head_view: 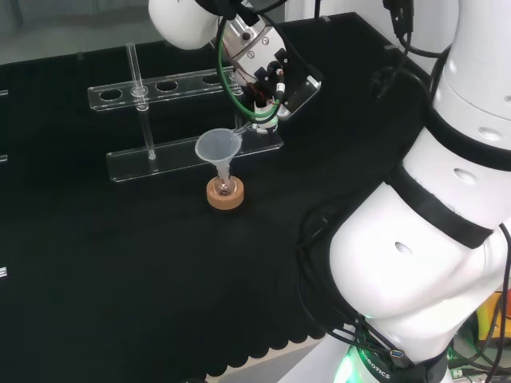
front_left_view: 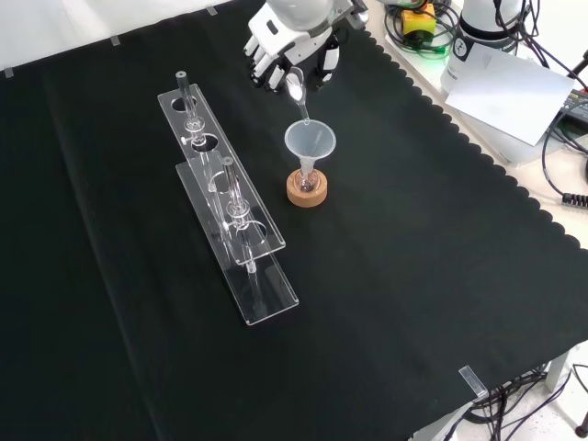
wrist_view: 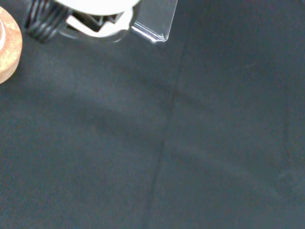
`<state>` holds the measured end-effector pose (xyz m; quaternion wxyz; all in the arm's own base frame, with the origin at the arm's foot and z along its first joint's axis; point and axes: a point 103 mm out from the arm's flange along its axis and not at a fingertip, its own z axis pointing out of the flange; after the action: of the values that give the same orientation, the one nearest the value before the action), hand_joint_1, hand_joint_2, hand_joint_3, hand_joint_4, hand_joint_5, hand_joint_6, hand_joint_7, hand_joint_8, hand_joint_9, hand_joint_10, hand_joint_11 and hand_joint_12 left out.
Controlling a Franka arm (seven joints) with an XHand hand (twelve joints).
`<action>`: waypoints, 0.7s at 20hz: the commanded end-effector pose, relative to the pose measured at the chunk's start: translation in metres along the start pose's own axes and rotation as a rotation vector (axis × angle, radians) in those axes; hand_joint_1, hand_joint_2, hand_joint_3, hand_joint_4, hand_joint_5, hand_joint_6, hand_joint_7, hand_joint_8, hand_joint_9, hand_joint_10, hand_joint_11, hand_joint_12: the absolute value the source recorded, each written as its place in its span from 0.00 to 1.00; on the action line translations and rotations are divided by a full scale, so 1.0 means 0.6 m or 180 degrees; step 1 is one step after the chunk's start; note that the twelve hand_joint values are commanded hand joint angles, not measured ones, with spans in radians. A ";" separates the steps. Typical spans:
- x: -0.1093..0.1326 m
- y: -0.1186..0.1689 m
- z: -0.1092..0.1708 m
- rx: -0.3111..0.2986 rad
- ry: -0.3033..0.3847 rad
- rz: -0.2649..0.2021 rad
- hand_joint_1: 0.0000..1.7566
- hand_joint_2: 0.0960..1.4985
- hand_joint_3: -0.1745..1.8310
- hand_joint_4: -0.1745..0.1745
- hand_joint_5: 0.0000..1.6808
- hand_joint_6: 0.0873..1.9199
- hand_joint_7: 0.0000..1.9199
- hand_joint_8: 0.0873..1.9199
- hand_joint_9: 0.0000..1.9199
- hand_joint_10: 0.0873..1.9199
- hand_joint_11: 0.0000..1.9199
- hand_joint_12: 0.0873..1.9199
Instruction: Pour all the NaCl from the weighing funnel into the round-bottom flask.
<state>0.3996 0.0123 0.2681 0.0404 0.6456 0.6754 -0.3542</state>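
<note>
Black cloth (wrist_view: 200, 143) lies closest to the wrist camera, covering the counter (front_left_view: 413, 276), with a slice of the cork ring (wrist_view: 7, 45) at one edge and a corner of the clear rack's base (wrist_view: 157, 19) beside a blurred white part of the hand.

Largest on the cloth is the clear plastic test-tube rack (front_left_view: 230, 216), which in the front view runs as a long two-tier frame from upper left toward the lower middle; two thin clear tubes seem to stand in it, though clear ware is hard to count. Just to its right in that view sits the round-bottom flask (front_left_view: 306, 180) on the cork ring (front_left_view: 307, 190). The flask is small and upright, and a wide translucent funnel (front_left_view: 310, 142) stands in its neck with the mouth up. What the flask holds cannot be told.

The hand (front_left_view: 280, 50) hangs above and behind the funnel in the front view, fingers curled around the weighing funnel (front_left_view: 298, 92). That piece is tilted with its long axis sloping steeply down; its narrow spout points into the funnel's bowl at the rim nearest the hand, its wider end up in the fingers. In the head view the weighing funnel (head_view: 249, 126) reaches from the hand (head_view: 259, 60) down-left to the funnel (head_view: 215, 148) over the cork ring (head_view: 225, 194).
</note>
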 end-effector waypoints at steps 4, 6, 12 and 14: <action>0.007 0.001 -0.006 0.0046 -0.0092 0.0013 0.63 0.44 0.38 1.00 0.71 0.38 0.28 0.29 0.42 0.22 0.33 0.63; 0.008 0.001 -0.008 0.0063 -0.0096 0.0016 0.63 0.44 0.38 1.00 0.71 0.38 0.28 0.29 0.42 0.22 0.33 0.63; 0.011 0.002 -0.008 0.0139 -0.0120 0.0028 0.63 0.44 0.38 1.00 0.71 0.38 0.28 0.29 0.42 0.22 0.33 0.63; 0.012 0.001 -0.009 0.0156 -0.0127 0.0037 0.63 0.44 0.38 1.00 0.71 0.38 0.27 0.29 0.42 0.22 0.33 0.63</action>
<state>0.4012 0.0267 0.2752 0.0466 0.6396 0.6785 -0.3584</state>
